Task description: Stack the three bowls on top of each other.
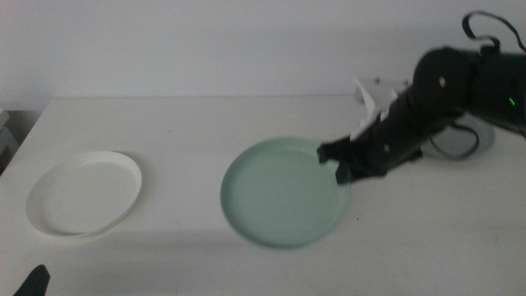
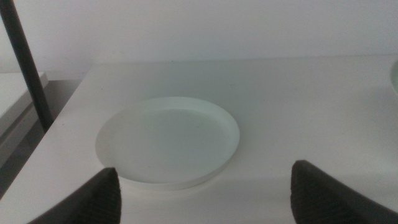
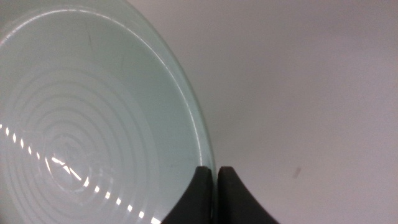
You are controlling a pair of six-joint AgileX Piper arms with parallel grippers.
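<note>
Right gripper (image 1: 343,167) holds the mint green bowl (image 1: 283,193) by its rim above a white worktop (image 1: 181,123).

The jaws are pinched together on the bowl's right edge; the bowl tilts, a shadow beneath it. The white bowl (image 1: 84,193) rests flat, well apart to the left, with open worktop between. The grey bowl (image 1: 460,141) sits behind the right arm, mostly hidden. The left gripper (image 2: 205,196) waits near the white bowl, jaws wide apart.
</note>
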